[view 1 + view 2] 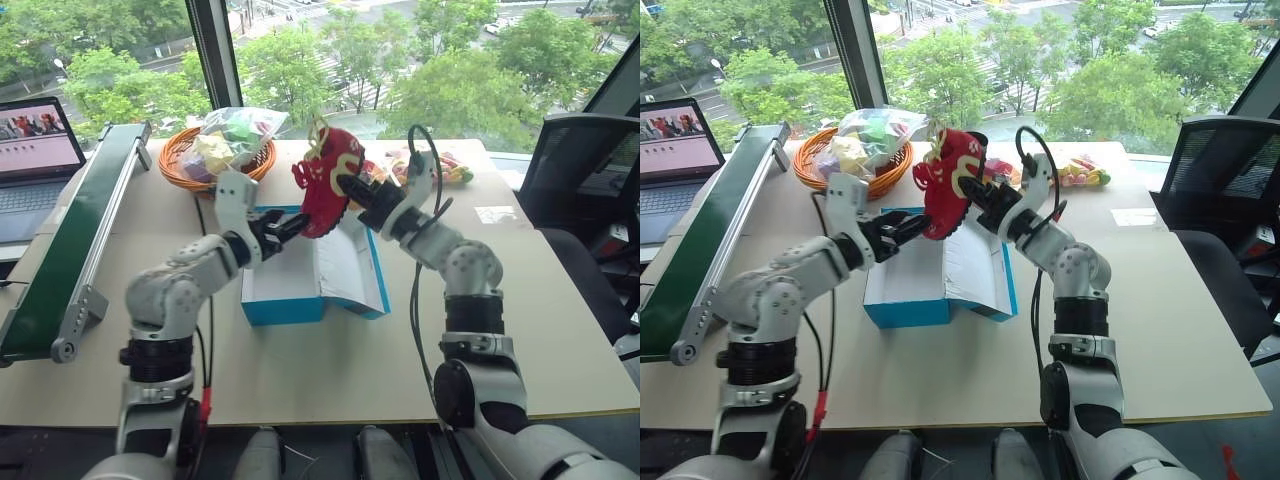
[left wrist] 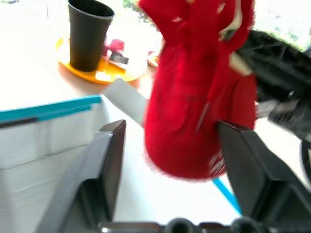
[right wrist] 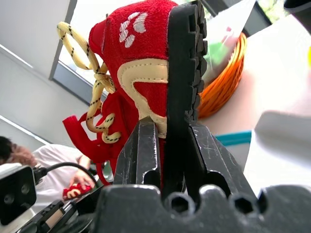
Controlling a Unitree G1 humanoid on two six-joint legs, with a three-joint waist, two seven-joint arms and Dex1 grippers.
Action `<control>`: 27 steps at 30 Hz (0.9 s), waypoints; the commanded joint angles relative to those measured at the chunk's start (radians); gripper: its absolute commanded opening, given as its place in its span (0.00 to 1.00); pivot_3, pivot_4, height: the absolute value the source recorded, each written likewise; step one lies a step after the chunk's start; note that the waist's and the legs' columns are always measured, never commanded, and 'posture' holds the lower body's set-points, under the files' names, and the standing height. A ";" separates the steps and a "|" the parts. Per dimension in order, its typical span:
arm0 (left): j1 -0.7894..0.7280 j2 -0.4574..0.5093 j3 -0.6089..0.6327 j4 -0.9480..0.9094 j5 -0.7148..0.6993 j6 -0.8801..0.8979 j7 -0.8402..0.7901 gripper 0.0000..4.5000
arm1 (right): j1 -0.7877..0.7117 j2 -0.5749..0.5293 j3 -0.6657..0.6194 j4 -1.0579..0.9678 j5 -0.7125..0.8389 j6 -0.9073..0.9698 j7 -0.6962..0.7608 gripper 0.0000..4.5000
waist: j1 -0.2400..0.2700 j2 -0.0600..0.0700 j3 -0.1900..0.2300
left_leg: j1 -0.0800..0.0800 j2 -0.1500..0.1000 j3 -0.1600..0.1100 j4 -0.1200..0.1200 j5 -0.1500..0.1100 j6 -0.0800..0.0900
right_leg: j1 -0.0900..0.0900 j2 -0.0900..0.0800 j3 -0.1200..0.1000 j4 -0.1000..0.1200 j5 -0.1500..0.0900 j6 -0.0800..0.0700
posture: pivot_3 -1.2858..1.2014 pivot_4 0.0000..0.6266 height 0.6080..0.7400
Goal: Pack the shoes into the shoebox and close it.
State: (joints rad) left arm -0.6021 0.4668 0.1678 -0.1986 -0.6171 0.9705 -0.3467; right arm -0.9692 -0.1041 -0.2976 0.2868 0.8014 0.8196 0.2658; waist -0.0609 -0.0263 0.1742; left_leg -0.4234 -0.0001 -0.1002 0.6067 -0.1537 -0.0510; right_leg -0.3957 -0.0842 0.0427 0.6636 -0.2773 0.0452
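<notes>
The right end effector [image 3: 167, 160] was clamped on a fuzzy red shoe [image 1: 328, 180] by its ridged dark sole. The left end effector [image 2: 170, 160] stood apart just beside it, above the turquoise cardboard shoebox [image 1: 300, 300]

One red shoe [image 1: 328, 178], one shoebox [image 1: 290, 290], one orange basket [image 1: 185, 160], one laptop [image 1: 35, 150], two claws

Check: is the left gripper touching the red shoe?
Apart. The left wrist view shows the left gripper open, its fingers clear of the red shoe.
</notes>
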 commanded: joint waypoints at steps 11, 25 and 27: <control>0.158 0.133 0.024 -0.055 0.068 -0.017 -0.057 0.76 | -0.215 0.060 0.179 -0.037 -0.175 0.395 -0.325 0.06 | 0.008 0.001 0.000 | -0.003 0.000 0.000 0.000 0.000 0.000 | -0.004 0.000 0.000 0.001 0.000 0.000 | 0.52 0.24 1.00; 0.271 0.012 0.079 -0.204 0.043 0.017 0.068 0.76 | -0.216 0.076 0.206 0.227 -0.364 0.477 -0.341 0.06 | 0.015 0.001 0.000 | -0.007 0.000 0.000 0.000 0.000 0.000 | -0.008 0.000 0.000 0.001 0.000 -0.001 | 0.52 0.24 1.00; 0.295 -0.013 0.079 -0.227 0.047 0.020 0.087 0.76 | -0.214 0.075 0.214 0.255 -0.392 0.462 -0.337 0.06 | 0.016 0.001 0.000 | -0.007 0.000 0.000 0.000 0.000 0.000 | -0.008 0.000 0.000 0.001 0.000 -0.001 | 0.52 0.24 1.00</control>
State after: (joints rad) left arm -0.3177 0.4650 0.2280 -0.3662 -0.5565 0.9870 -0.2843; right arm -1.1611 -0.0236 -0.0857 0.5347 0.4392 1.3041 -0.0749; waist -0.0453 -0.0258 0.1746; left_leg -0.4303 0.0003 -0.0999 0.6071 -0.1536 -0.0509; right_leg -0.4035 -0.0842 0.0430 0.6651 -0.2769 0.0444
